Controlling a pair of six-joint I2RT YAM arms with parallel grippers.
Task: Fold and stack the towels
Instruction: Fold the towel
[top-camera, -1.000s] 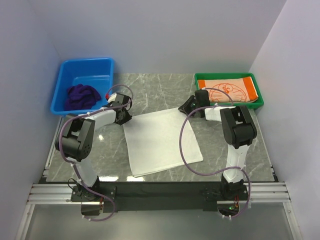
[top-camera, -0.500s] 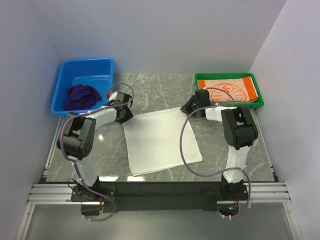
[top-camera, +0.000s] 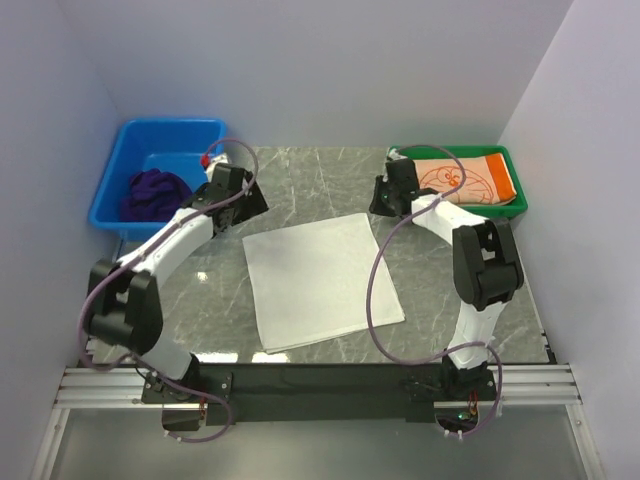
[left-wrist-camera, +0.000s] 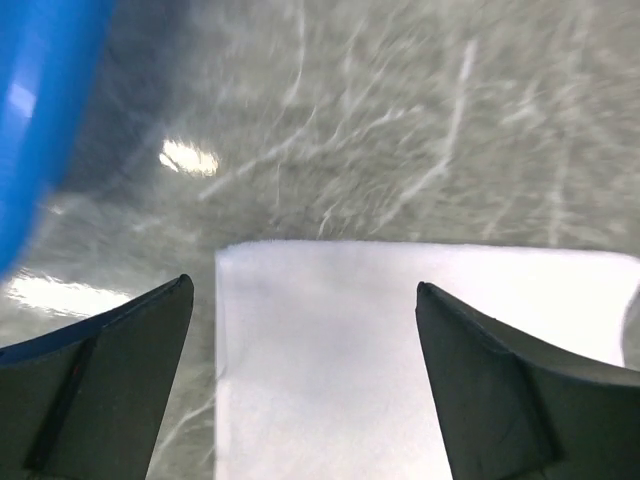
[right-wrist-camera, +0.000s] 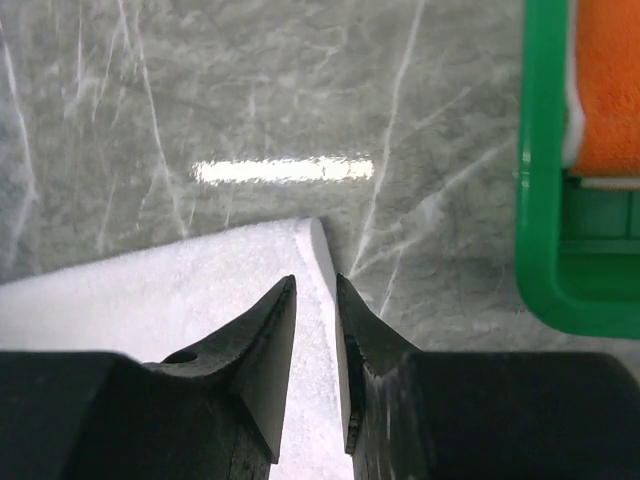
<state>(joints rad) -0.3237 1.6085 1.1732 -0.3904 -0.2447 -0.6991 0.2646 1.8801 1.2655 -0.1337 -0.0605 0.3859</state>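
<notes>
The plain white towel lies folded flat on the marble table. My left gripper hangs open above its far left corner, and the white towel shows between the wide-spread fingers. My right gripper is at the far right corner. Its jaws stand narrowly apart with nothing between them. The dark purple towel lies bunched in the blue bin. The orange towel lies folded in the green tray.
The blue bin stands at the far left, close to the left wrist. The green tray with the orange towel lies just right of the right gripper. Grey walls close in the table on three sides.
The left gripper has let go of the white towel's far left corner, opened wide and risen toward the blue bin. The right gripper has shifted slightly farther back, jaws unchanged.
</notes>
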